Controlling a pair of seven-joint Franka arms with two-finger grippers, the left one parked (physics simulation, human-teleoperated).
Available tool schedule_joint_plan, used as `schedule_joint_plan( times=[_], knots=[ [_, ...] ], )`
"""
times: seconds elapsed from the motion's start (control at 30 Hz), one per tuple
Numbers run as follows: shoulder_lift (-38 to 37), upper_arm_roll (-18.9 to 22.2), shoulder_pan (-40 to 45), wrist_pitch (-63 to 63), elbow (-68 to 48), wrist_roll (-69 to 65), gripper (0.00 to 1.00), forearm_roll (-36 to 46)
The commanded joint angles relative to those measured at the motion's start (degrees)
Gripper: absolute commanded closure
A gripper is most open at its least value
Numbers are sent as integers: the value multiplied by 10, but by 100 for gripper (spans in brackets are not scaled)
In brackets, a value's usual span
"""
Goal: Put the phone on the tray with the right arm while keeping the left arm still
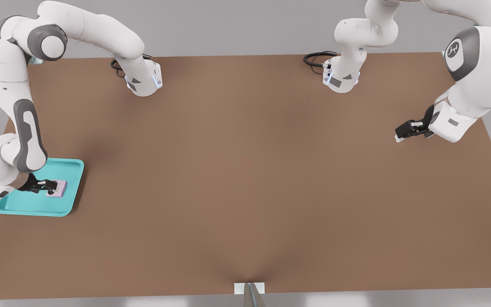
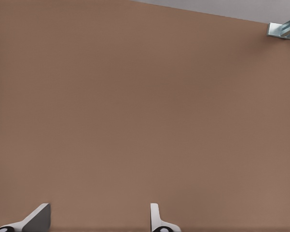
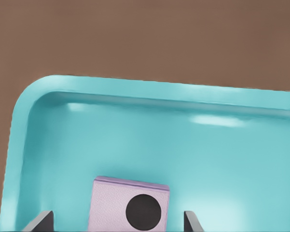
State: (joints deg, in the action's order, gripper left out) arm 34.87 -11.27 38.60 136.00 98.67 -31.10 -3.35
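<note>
My tool (image 1: 53, 186) is down over the tray (image 1: 68, 166), fingers spread either side of the phone (image 1: 57, 189), not pinching it. Phone's lying flat inside the tray, near the surface's front-left corner.

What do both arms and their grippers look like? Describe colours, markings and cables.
Both are white, rounded and jointed, with grey joint bands. The right arm ends in a black two-finger gripper, open over the tray. The left arm bears a grey cap with a white logo. Black cables coil at the bases.
</note>
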Motion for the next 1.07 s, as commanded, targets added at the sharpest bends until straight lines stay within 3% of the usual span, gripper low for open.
schedule_joint_plan(
  times=[0.0,0.07,0.1,0.13,0.23,0.3,0.4,0.47,0.77,0.83,1.03],
  knots=[
    [-62,2,-41,-13,-1,-174,0,2],
    [-152,5,-127,-80,-2,-36,0,-3],
    [-201,62,-224,-136,-2,67,0,-2],
    [-230,65,-259,-177,-5,157,0,-3],
    [-252,67,-342,-385,-122,349,0,-1],
    [-278,72,-365,-445,-140,356,0,0],
    [-179,119,-419,-519,-290,346,0,3],
    [-163,120,-416,-522,-307,339,0,17],
    [-164,130,-413,-516,-300,338,0,18],
    [-214,122,-404,-474,-216,338,0,17],
    [-215,119,-404,-474,-207,338,0,16]
  ],
)
